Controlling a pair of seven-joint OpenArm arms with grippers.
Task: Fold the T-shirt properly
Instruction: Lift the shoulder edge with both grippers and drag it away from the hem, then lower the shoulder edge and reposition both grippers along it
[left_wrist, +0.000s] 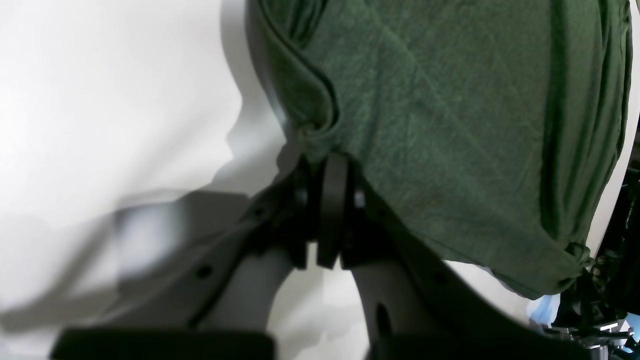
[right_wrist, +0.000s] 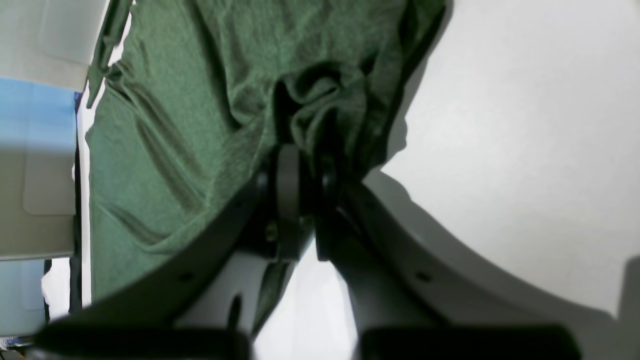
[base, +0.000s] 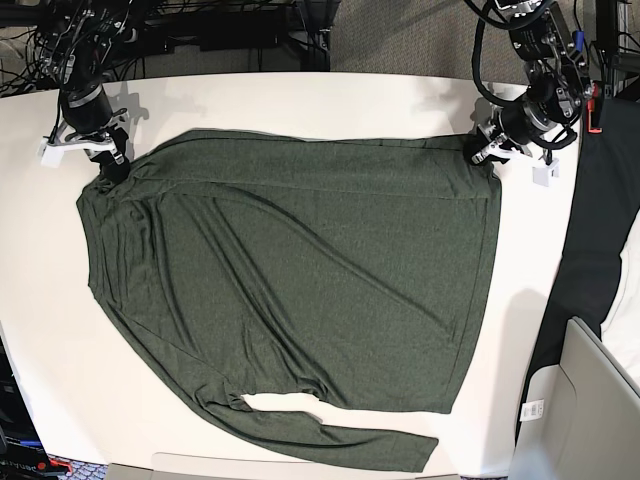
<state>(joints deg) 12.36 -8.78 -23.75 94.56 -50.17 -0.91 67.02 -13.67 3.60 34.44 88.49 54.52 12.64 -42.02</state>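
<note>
T-shirt (base: 300, 300), dark green with long sleeves, lies spread over most of the white table (base: 300, 100), one sleeve running along the near edge. Black cloth (base: 590, 240) hangs past the table's side, apart from the shirt; cables sit behind the far edge. Left gripper (left_wrist: 332, 172) has its jaws closed, pinching one far corner of the shirt. Right gripper (right_wrist: 305, 172) is likewise clamped on bunched fabric at the opposite far corner.

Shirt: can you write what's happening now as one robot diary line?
shirt: far edge lifted, rest on table | left gripper: shut on shirt | right gripper: shut on shirt | fold: not yet done
</note>
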